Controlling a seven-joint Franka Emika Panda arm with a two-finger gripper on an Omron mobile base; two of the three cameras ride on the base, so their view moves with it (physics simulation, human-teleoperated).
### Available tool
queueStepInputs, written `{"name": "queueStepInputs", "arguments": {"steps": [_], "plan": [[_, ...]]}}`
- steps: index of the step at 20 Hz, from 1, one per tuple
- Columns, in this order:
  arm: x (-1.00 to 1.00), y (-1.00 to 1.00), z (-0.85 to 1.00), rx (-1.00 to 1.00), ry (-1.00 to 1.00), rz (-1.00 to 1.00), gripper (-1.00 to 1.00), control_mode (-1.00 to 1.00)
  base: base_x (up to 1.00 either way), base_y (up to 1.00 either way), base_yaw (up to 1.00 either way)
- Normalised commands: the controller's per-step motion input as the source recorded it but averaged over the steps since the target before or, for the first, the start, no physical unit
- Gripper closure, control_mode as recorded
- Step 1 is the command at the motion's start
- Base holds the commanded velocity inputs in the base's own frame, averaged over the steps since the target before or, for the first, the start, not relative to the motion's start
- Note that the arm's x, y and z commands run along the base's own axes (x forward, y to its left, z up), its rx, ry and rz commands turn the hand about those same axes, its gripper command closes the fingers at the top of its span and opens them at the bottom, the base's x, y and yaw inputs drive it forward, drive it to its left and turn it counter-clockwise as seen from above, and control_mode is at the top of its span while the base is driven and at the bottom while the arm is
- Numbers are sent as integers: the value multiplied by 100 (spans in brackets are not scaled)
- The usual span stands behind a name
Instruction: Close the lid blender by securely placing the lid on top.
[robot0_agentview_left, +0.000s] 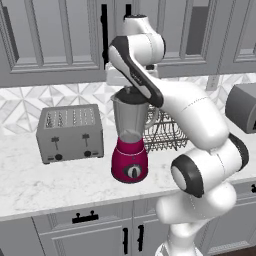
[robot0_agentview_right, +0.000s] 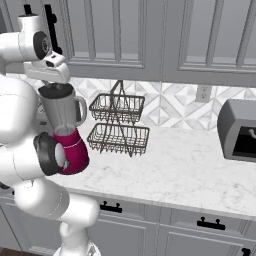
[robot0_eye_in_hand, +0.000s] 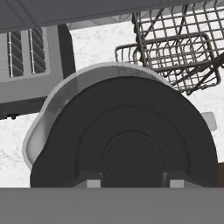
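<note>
Since the lid (robot0_eye_in_hand: 127, 144) is a thin, stiff, light black disc, best taken by its raised centre, the jaws seem clenched there as it sits over the blender (robot0_agentview_left: 130, 140) jar's mouth, midway along the counter (robot0_agentview_left: 30, 185), near its front edge.

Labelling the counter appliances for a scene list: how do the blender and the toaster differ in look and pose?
The blender is tall, with a magenta base and clear greyish jar; the toaster is low, boxy and all grey. The blender has the dark lid at its mouth under the arm; the toaster's slots sit open beside it. Both stand upright on the marble counter.
</note>
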Motion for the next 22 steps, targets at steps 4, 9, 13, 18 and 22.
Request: {"name": "queueStepInputs", "arguments": {"steps": [4, 9, 13, 18, 22], "plan": [[30, 37, -25, 1, 0, 0, 100, -100, 0, 0, 0], [22, 9, -32, 2, -3, 0, 100, -100, 0, 0, 0], [29, 0, -42, 1, -10, 0, 100, -100, 0, 0, 0], [9, 0, -55, 0, -22, 0, 100, -100, 0, 0, 0], [18, 0, -46, 0, -27, 0, 100, -100, 0, 0, 0]]}}
